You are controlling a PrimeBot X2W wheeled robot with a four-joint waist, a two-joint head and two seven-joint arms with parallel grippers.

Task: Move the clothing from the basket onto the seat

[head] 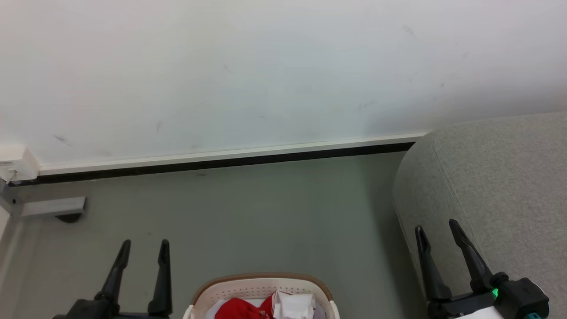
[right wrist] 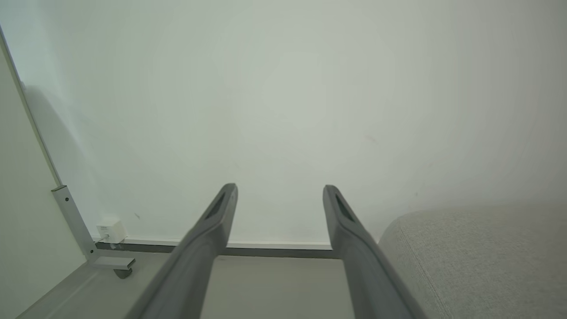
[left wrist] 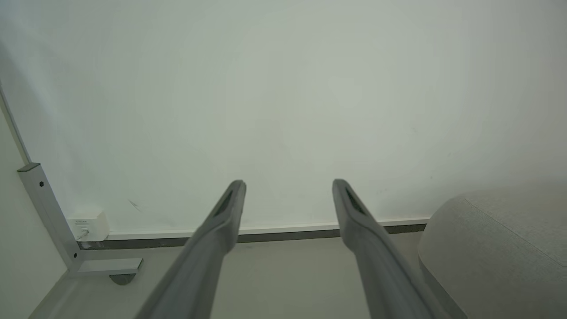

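Clothing (head: 241, 309) in basket (head: 261, 280): between the claws, back by their bases, nearer left gripper (head: 145, 244). Left and right gripper (head: 436, 227): fingers apart, empty.

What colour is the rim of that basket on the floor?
The basket has a brown rim above its cream-white wall; the head view shows it best.
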